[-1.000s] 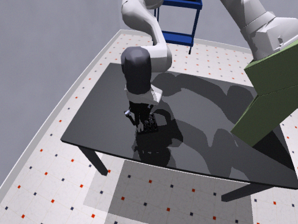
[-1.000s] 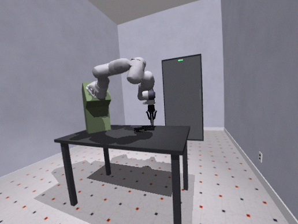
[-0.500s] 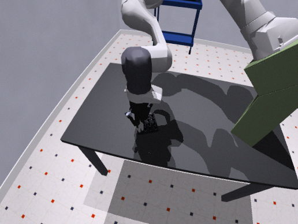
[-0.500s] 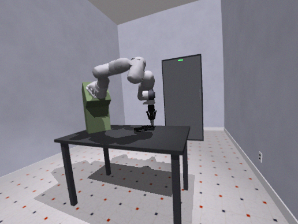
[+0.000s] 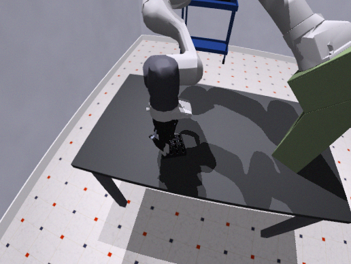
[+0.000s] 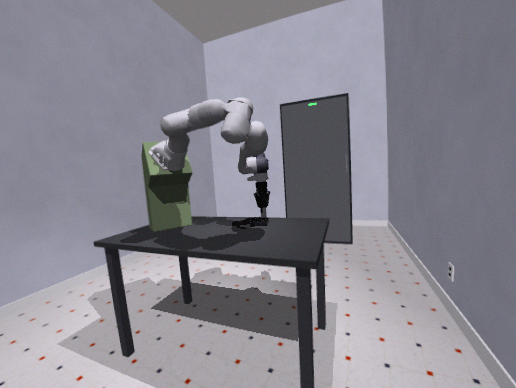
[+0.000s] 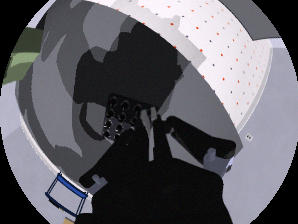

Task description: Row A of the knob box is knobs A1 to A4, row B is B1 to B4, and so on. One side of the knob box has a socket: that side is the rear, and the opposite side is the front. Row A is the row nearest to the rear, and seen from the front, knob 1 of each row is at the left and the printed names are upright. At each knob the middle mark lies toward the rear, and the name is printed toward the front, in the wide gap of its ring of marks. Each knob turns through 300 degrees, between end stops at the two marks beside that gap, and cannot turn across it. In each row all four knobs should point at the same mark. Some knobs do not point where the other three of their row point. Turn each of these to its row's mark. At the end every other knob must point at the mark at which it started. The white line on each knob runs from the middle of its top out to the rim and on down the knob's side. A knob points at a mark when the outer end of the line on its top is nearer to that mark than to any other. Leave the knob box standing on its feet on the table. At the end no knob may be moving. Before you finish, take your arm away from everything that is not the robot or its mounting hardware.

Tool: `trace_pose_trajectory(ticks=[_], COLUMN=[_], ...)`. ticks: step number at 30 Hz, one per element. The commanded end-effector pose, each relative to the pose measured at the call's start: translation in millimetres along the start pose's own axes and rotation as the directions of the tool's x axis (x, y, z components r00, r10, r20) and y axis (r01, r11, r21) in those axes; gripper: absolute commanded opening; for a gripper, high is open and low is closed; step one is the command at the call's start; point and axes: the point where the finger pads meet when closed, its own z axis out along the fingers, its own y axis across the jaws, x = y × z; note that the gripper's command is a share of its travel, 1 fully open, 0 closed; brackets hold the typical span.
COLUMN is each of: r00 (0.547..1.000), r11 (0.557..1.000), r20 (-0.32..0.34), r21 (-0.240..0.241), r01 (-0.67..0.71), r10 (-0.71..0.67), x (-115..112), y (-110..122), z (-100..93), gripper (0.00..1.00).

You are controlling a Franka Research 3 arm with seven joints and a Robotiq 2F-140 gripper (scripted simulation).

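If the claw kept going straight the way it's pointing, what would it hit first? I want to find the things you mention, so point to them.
Most likely the knob box (image 5: 181, 154) (image 7: 116, 107): the claw (image 5: 166, 152) (image 6: 263, 219) (image 7: 150, 114) points down at its edge. Whether its tips already touch, I can't tell.

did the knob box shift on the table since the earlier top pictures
No shift that I can see: in the top view the knob box keeps its place relative to the near edge of the black table.
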Motion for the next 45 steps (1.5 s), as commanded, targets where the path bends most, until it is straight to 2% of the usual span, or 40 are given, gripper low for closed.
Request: trace_pose_trajectory(ticks=[1, 4, 16, 21, 30, 36, 45], r00=[0.988, 0.985, 0.929, 0.911, 0.836, 0.806, 0.795], r11=[0.988, 0.985, 0.929, 0.911, 0.836, 0.806, 0.795], r20=[-0.010, -0.010, -0.011, -0.011, -0.011, -0.011, -0.011], r21=[0.006, 0.006, 0.003, 0.003, 0.001, 0.001, 0.000], r01=[0.155, 0.170, 0.370, 0.413, 0.548, 0.592, 0.606], r10=[-0.155, -0.170, -0.370, -0.413, -0.548, -0.592, -0.606], x=[-0.9, -0.9, -0.9, -0.9, -0.9, -0.9, -0.9], y=[-1.1, -1.1, -1.1, -1.1, -1.1, -1.1, -1.1], z=[1.8, 1.8, 1.8, 1.8, 1.8, 1.8, 1.8], gripper=[0.05, 0.05, 0.05, 0.05, 0.05, 0.05, 0.05])
